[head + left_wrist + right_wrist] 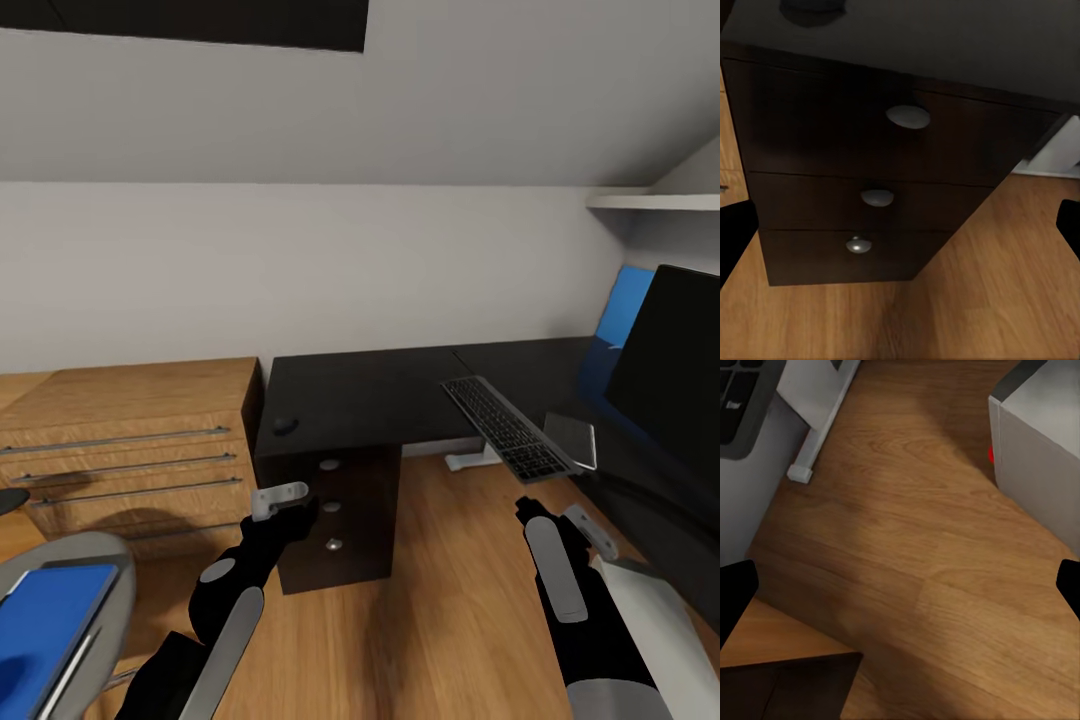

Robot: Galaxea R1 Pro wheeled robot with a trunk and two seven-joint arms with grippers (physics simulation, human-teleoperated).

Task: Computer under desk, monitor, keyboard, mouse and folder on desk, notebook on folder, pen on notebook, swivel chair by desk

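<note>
Facing the desk [370, 385], your left gripper [283, 497] hangs open and empty just before its drawer unit [870, 172], with the mouse [286, 424] on the top beyond it. Your right gripper [560, 520] is open, empty too; the keyboard [510, 427] overhangs the desk edge ahead, the monitor [668, 365] to its right.

Both your arms reach forward at about the same height, left gripper [283, 500] level with its black fingers spread apart and holding nothing, right gripper [560, 520] pointing ahead, jaws apart and likewise holding nothing.
</note>
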